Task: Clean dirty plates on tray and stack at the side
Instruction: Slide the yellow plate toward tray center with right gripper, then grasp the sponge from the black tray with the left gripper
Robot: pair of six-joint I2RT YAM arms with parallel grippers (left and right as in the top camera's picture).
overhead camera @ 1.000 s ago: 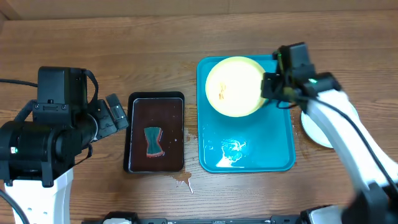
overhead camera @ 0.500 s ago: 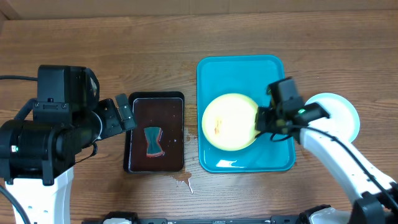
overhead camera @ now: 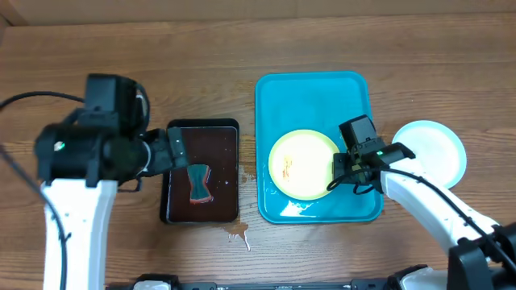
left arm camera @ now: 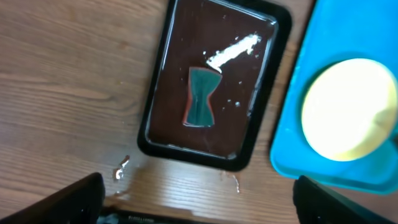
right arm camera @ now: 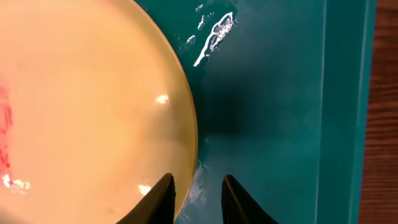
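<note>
Fingers [right arm camera: 163, 200] over wet tray [right arm camera: 280, 93], wooden table [overhead camera: 201, 48]

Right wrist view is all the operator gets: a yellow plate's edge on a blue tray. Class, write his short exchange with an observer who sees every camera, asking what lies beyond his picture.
Operator: Is there another plate anywhere?
Observer: Yes, a light blue plate with a white centre sits on the table, right of the tray and off it.
Operator: What is left of the tray?
Observer: A smaller black tray with a wet brown bottom, with a sponge lying in it.
Operator: Where is the other arm?
Observer: The left gripper hovers by the black tray's left edge, jaws wide open, holding nothing.
</note>
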